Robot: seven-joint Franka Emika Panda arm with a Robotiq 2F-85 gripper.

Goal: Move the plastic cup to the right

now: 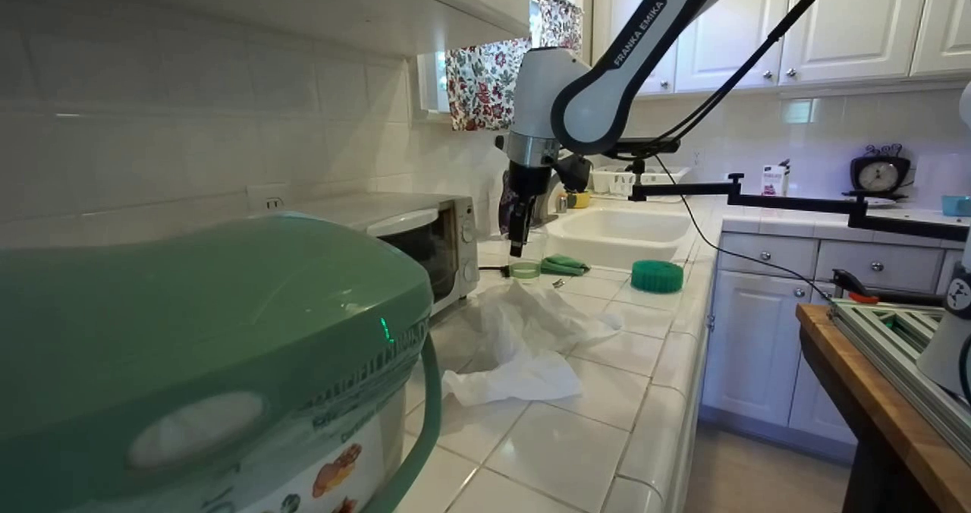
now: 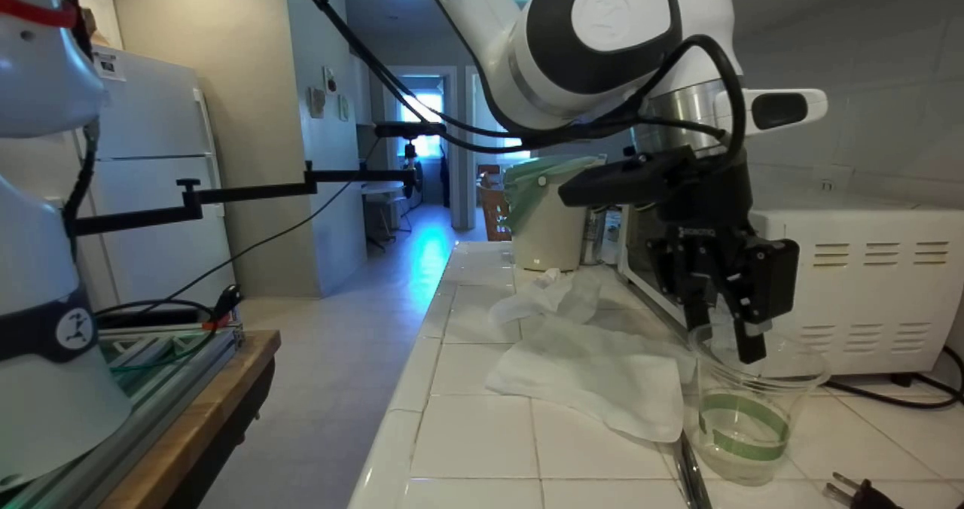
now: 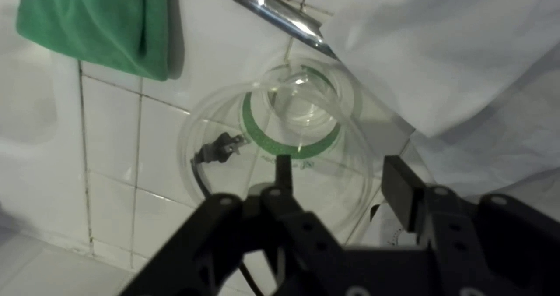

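Wrist view: nearest, the gripper (image 3: 337,167) has its fingers (image 3: 400,191) parted, one over the mouth of the plastic cup (image 3: 282,148), the other outside its rim. The cup stands upright on the tiled counter (image 3: 111,142), a black plug (image 3: 221,148) showing through its clear side. Just beside it lie a shiny metal piece (image 3: 284,16) and white paper (image 3: 428,55); a green cloth (image 3: 96,29) lies farther off. In an exterior view, a microwave (image 2: 881,291) stands past the gripper.

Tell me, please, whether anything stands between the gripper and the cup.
Nothing visible does: the gripper is open and seems to straddle the rim of the cup. The white sheet lies beside the cup, not between them.
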